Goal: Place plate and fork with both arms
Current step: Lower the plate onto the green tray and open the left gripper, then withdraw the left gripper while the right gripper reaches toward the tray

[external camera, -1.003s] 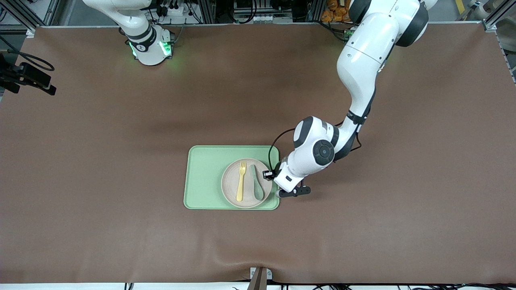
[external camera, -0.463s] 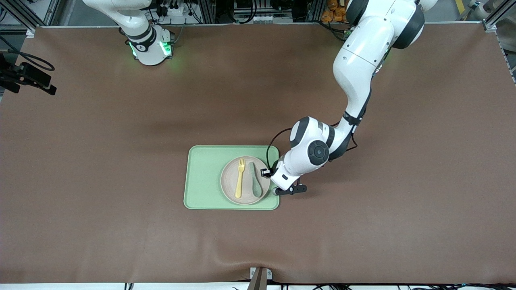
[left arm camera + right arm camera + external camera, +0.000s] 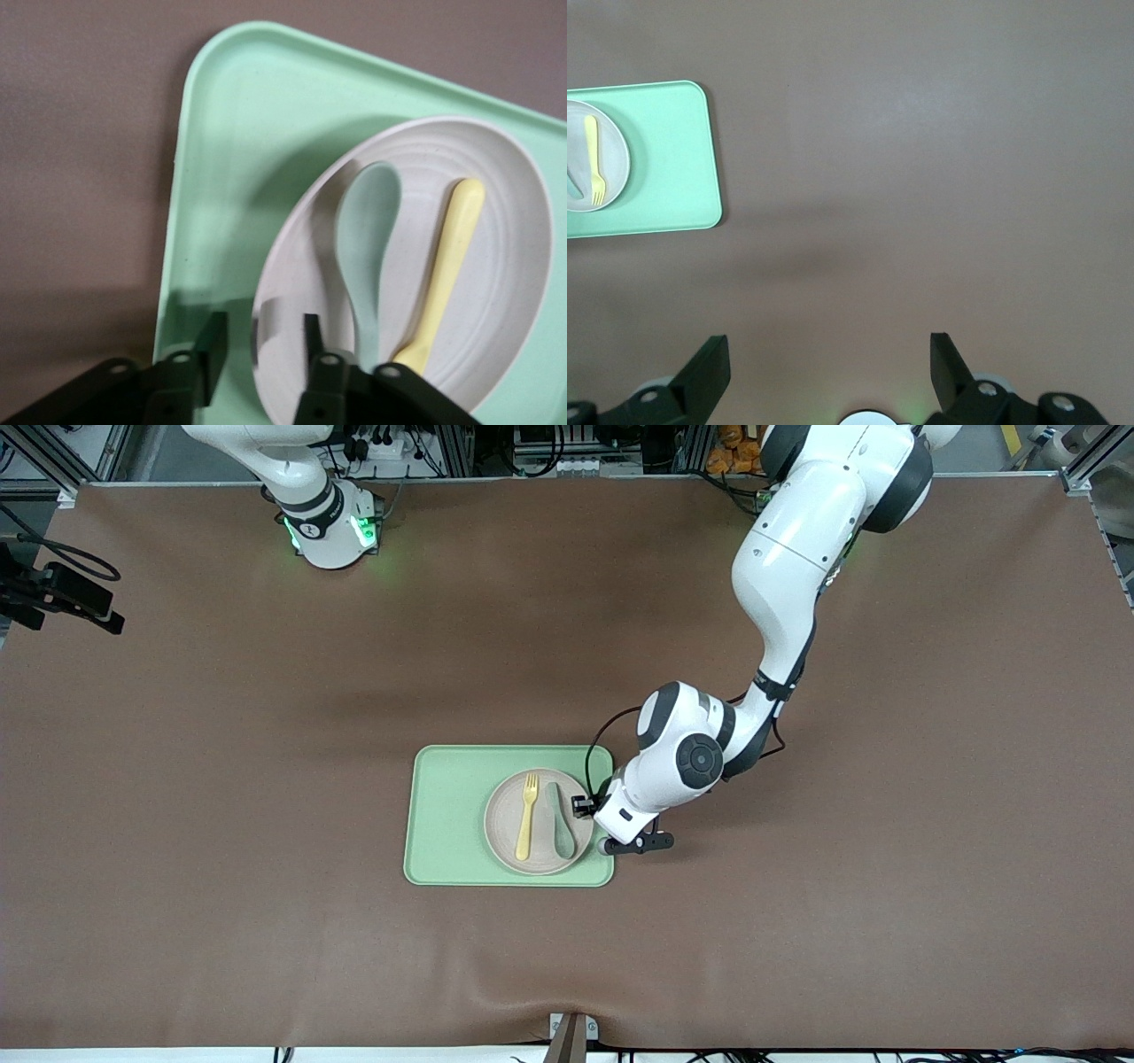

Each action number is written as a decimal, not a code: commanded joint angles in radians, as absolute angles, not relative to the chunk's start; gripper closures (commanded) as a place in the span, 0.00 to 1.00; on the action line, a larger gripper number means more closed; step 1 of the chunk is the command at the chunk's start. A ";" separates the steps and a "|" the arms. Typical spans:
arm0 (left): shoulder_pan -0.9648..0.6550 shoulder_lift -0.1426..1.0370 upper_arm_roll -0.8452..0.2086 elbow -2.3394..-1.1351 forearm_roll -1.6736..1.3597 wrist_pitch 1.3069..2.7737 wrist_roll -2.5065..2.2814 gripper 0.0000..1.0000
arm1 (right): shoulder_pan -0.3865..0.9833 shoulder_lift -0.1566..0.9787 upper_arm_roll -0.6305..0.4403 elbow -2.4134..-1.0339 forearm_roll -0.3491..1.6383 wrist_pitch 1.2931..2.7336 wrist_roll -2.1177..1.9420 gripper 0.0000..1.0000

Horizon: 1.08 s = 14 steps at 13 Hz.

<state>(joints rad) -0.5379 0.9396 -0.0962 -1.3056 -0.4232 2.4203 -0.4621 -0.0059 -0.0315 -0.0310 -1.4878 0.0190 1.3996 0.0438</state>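
So, the light green tray [image 3: 447, 815] is found lying flat on the brown table [image 3: 266, 735], roughly midway between the two arms' ends and nearer to the front camera than the bases. The plate [image 3: 505, 825] is set on the tray, in the half toward the left arm's end, with its rim close to the tray's edge on that side. The fork [image 3: 526, 819] is laid on the plate, tines pointed toward the bases and handle toward the front camera. A muted green spoon [image 3: 562, 828] is laid on the plate just beside it, on the side toward the left arm's end, with its bowl at the end nearer the front camera. The two are seen lying roughly parallel and slightly apart.

The left gripper [image 3: 263, 332] is brought low over the plate's edge at the tray's end toward the left arm. Its fingers [image 3: 215, 341] are parted, and the plate's rim is straddled by them: one finger is placed over the tray outside the rim, the other over the plate's inside just beside the spoon. No squeeze on the rim can be made out, so the plate is not gripped.

The right gripper [image 3: 828, 372] is held high over bare table toward the right arm's end, well apart from the tray, jaws spread wide with nothing between them. That arm is just kept waiting.
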 commanded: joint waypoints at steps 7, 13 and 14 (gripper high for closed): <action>-0.471 0.657 -0.038 -1.301 -0.309 2.139 -0.526 0.00 | -0.015 -0.028 -0.023 -1.491 0.032 1.404 0.034 0.00; -0.368 0.477 -0.038 -1.301 -0.135 1.906 -0.517 0.00 | 0.008 0.124 -0.018 -1.490 0.043 1.408 0.028 0.00; -0.341 0.454 -0.038 -1.301 -0.133 1.869 -0.517 0.00 | 0.021 0.159 -0.018 -1.489 0.048 1.420 0.028 0.00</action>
<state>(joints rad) -0.3778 0.5156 -0.0329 -1.2694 -0.1627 1.9243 -0.5064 0.0037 0.0946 -0.0189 -1.5042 0.0305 1.4095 0.0395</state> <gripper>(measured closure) 0.000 0.000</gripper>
